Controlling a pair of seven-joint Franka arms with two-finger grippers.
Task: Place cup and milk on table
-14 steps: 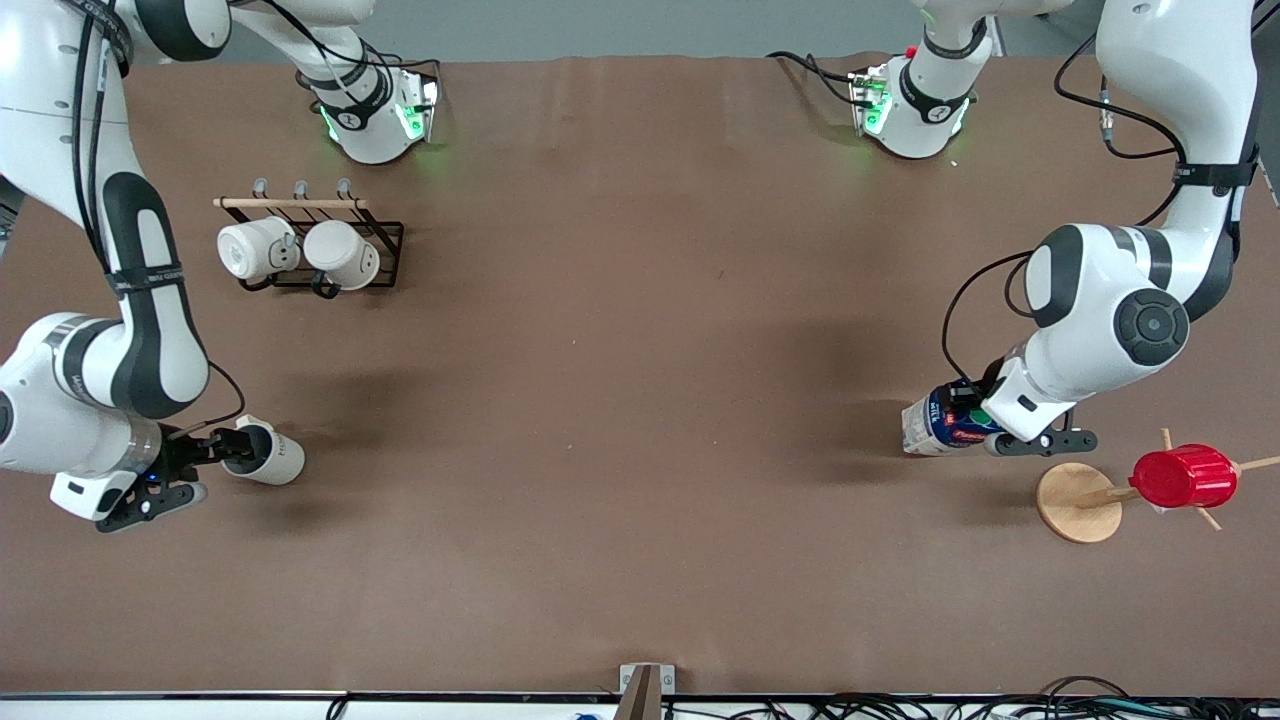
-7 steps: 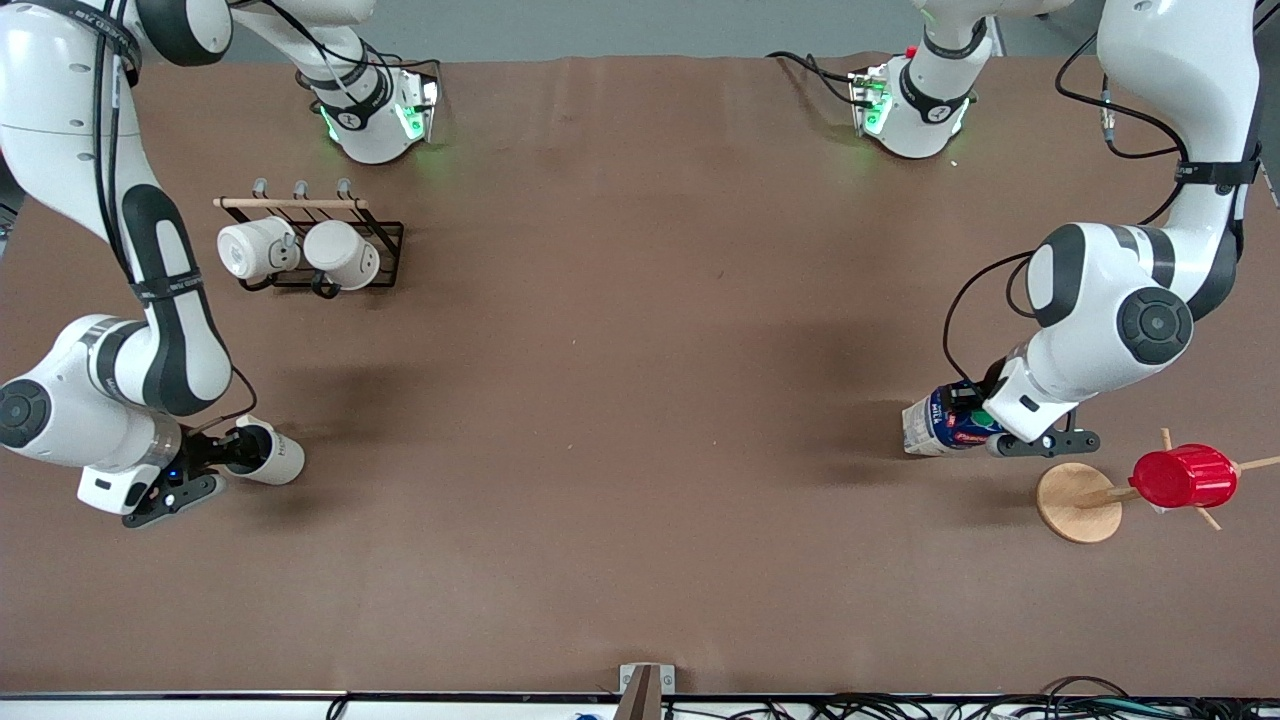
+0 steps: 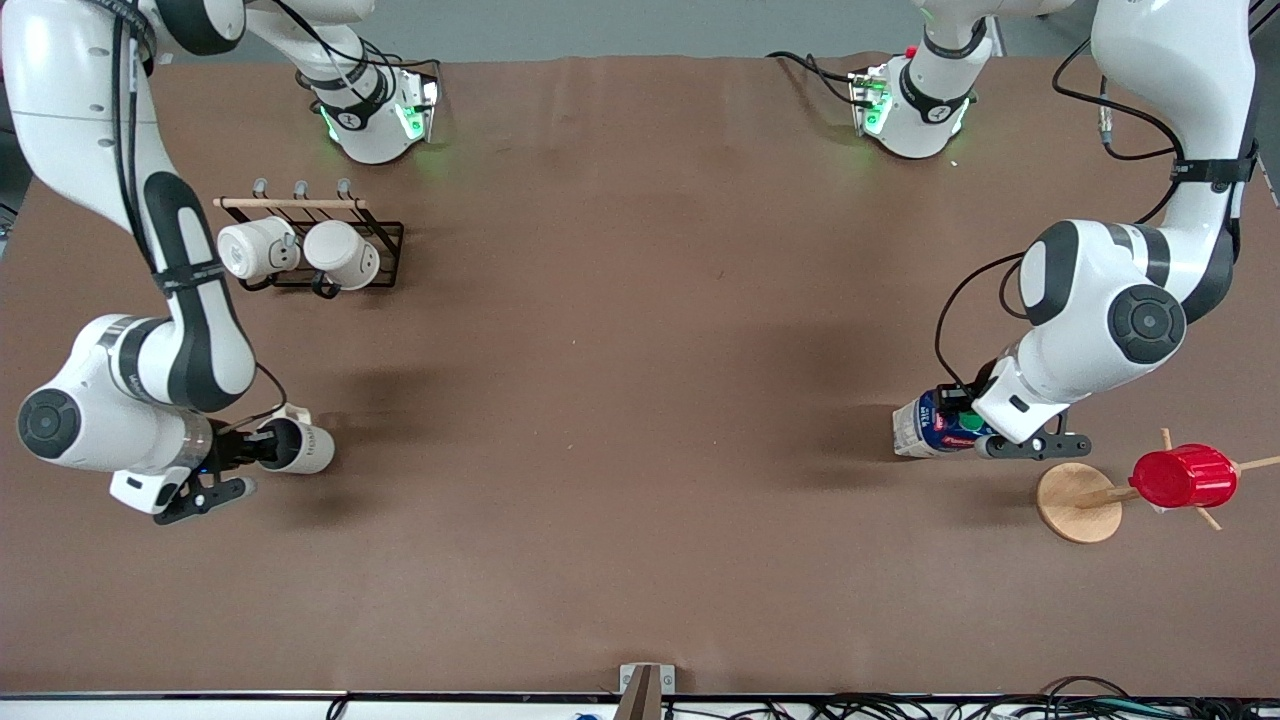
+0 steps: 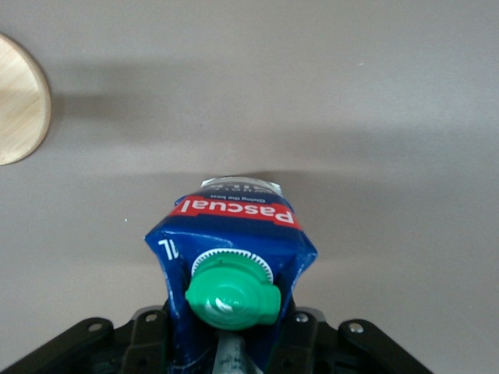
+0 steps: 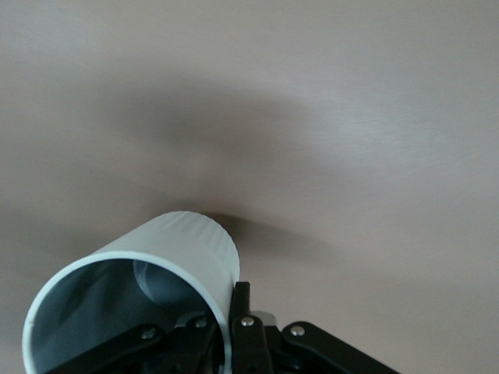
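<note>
Brown table [image 3: 640, 400] spans view, mug rack near right arm's base. Right tool [image 3: 262, 452] clamps cup [image 3: 300, 447] by rim, cup tipped sideways — carried toward table centre since a second ago. Left tool [image 3: 968, 428] grips milk [image 3: 935, 424] at cap end, shifted slightly, beside wooden disc [image 3: 1078, 502]. Judgement: both items in transit, neither set down yet.

The cup [image 3: 300, 447] lies toward the right arm's end, the milk [image 3: 935, 424] toward the left arm's
</note>
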